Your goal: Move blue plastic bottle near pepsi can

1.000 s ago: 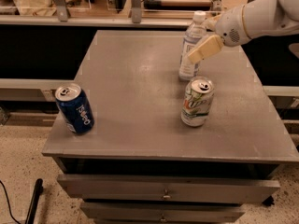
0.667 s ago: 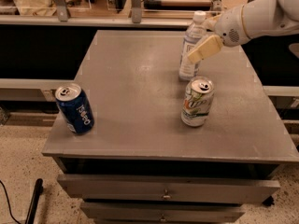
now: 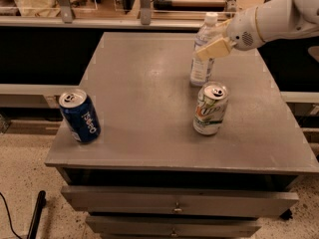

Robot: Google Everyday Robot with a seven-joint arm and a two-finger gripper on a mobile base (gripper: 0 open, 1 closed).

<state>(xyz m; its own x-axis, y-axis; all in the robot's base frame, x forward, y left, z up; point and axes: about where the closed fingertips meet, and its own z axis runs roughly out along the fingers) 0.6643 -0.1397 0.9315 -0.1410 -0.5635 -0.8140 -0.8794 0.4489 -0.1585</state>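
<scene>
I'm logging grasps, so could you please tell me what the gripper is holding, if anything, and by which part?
It cannot be told for sure: the gripper sits against the shoulder of the blue plastic bottle, but a closed hold isn't visible.

My arm [image 3: 279, 16]: white, rounded shell.
My wrist [image 3: 251, 26]: dark seam, dotted grille.
My gripper [image 3: 209, 50]: cream, flat, at the blue plastic bottle [image 3: 200, 72].
</scene>
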